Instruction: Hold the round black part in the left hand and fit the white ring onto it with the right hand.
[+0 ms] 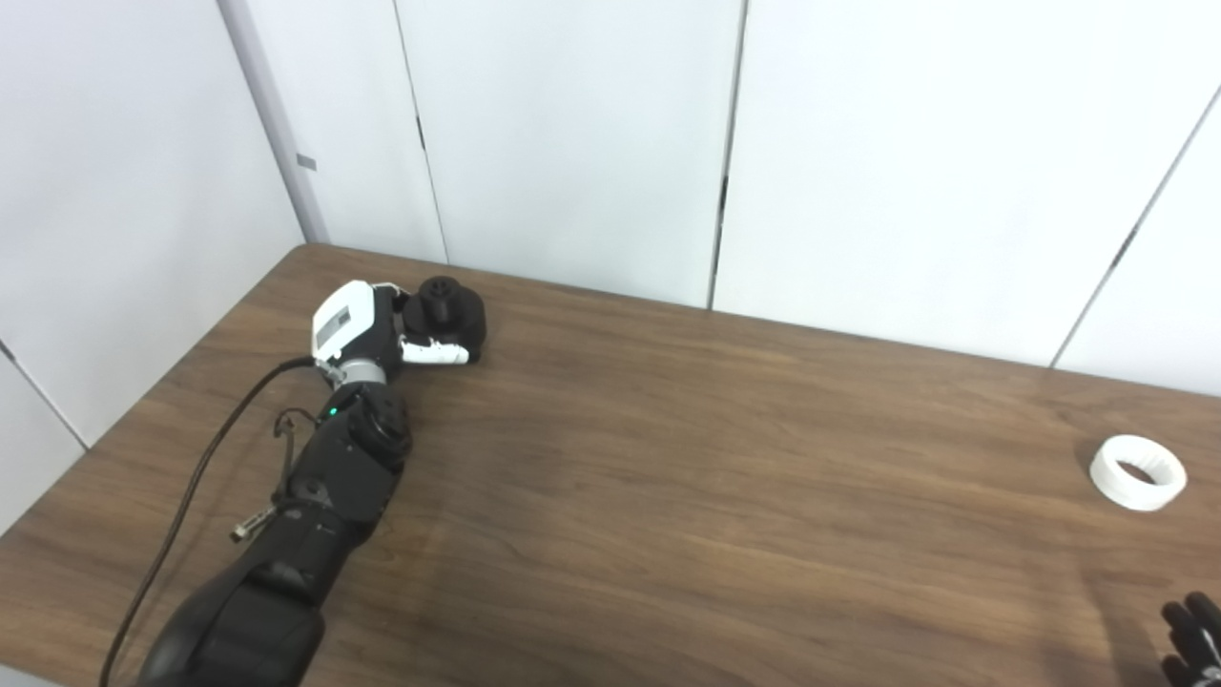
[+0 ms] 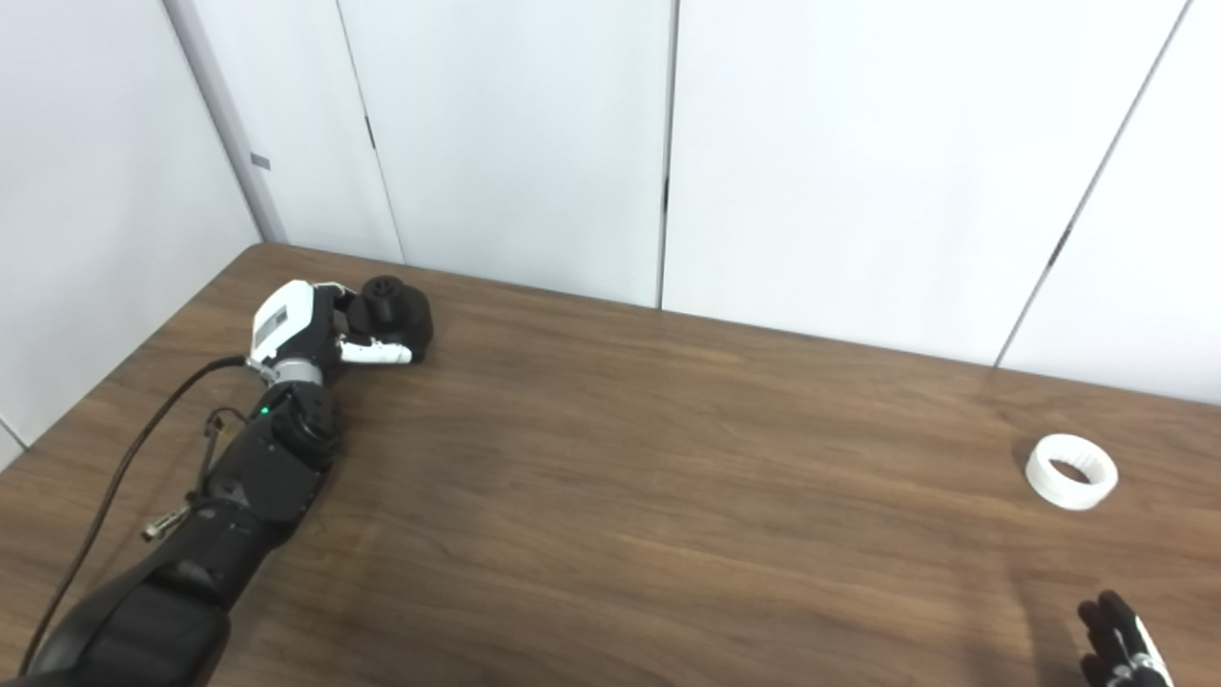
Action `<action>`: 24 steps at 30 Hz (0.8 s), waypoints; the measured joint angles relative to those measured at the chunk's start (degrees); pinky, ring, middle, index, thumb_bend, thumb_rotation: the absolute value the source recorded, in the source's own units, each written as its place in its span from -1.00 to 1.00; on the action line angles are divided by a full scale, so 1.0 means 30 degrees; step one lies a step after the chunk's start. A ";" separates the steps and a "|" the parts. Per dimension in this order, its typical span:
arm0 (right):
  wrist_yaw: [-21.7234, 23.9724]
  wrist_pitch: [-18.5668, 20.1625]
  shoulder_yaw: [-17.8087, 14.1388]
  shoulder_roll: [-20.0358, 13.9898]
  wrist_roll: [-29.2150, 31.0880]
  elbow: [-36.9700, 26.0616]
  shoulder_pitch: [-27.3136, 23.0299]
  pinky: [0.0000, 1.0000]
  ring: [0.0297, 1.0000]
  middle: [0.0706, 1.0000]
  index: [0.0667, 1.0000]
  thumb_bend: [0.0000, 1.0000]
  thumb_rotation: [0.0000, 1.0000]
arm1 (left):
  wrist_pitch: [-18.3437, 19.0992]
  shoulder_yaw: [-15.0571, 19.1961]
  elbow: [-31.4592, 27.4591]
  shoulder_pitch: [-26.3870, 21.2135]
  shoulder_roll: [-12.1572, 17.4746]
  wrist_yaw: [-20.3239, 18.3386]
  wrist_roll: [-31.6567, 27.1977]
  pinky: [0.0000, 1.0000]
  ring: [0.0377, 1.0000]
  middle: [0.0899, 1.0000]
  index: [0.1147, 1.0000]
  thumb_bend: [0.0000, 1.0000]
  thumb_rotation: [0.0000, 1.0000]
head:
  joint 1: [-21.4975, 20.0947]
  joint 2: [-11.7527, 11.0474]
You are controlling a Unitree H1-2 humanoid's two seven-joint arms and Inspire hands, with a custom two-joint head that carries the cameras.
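The round black part (image 1: pixel 446 312) stands on the brown table (image 1: pixel 725 496) at the far left, near the back edge. My left hand (image 1: pixel 367 329) is wrapped around it: the white thumb lies across its front and the fingers reach behind it, with the part still resting on the table. The white ring (image 1: pixel 1138 472) lies flat on the table at the far right, with nothing touching it. My right hand (image 2: pixel 1118 651) shows only as black fingertips at the bottom right corner, well short of the ring, with the fingers spread and holding nothing.
White wall panels (image 1: pixel 858 143) stand just behind the table's back edge. A black cable (image 1: pixel 181 506) runs along my left forearm. Bare wood lies between the black part and the ring.
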 measured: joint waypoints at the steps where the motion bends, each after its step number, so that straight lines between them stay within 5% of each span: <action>1: -0.0001 0.0002 0.0000 0.0000 -0.0002 0.0001 -0.0011 1.00 0.98 0.85 0.85 0.27 1.00 | -0.0072 0.0013 -0.0002 0.0003 0.0000 0.0016 -0.0004 0.39 0.61 0.49 -0.17 0.04 -0.91 | -0.0029 0.0000; 14: -0.0143 0.0096 0.0014 0.0146 0.0019 -0.0001 -0.0170 1.00 0.90 0.78 0.79 0.27 0.94 | -0.0476 -0.0031 -0.1197 0.0559 0.0026 -0.0554 -0.0467 0.57 0.72 0.53 -0.17 0.04 -0.90 | -0.0936 0.0438; 24: -0.0308 0.0882 0.0198 0.0153 0.0087 -0.0850 -0.0100 1.00 0.90 0.77 0.82 0.16 0.94 | 0.0939 -0.0746 -1.0315 0.3435 0.0426 -0.4711 -0.0318 0.53 0.79 0.61 -0.17 0.05 -0.89 | -0.1260 0.1258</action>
